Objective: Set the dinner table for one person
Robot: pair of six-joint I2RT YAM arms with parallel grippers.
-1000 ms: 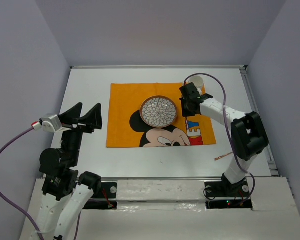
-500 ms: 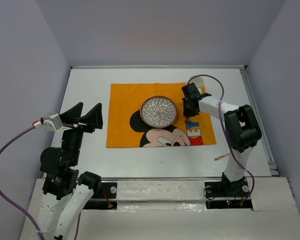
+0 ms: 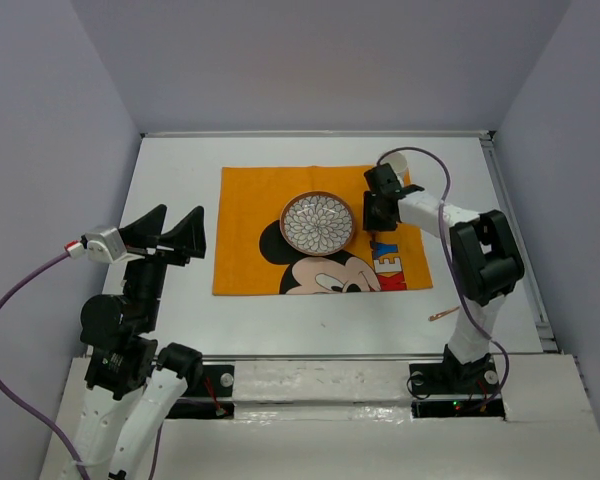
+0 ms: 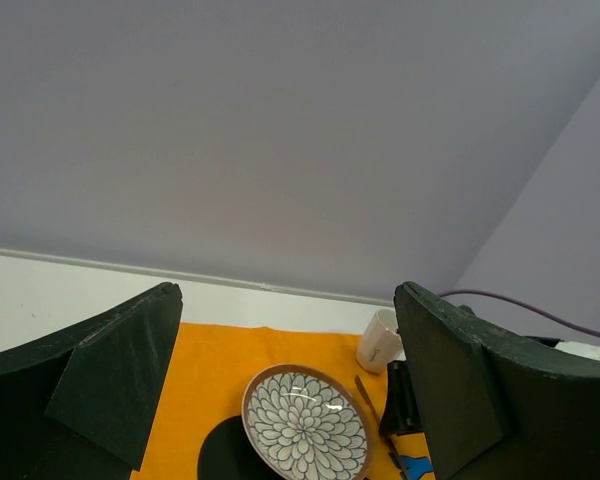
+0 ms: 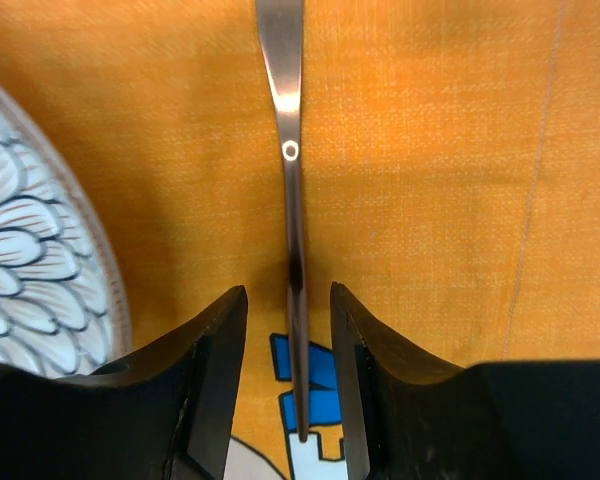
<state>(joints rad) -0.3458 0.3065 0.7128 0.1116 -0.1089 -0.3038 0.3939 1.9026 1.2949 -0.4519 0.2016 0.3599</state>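
The white dinner table (image 3: 170, 170) carries an orange Mickey Mouse placemat (image 3: 250, 240) with a flower-patterned plate (image 3: 319, 223) in its middle. A copper-coloured knife (image 5: 292, 200) lies flat on the mat just right of the plate and also shows in the left wrist view (image 4: 368, 395). My right gripper (image 5: 288, 298) is low over the mat, open, its fingers on either side of the knife handle with a small gap on each side. It shows in the top view (image 3: 374, 212) too. My left gripper (image 3: 170, 232) is open and empty, raised over the table's left side.
A white mug (image 4: 380, 340) stands at the mat's far right corner, right behind my right wrist. A second copper utensil (image 3: 443, 315) lies on the bare table near the right arm's base. Grey walls enclose the table on three sides.
My right arm has shifted a little and its gripper has come down slightly and partly opened over the mat beside the plate. The left arm has not moved.
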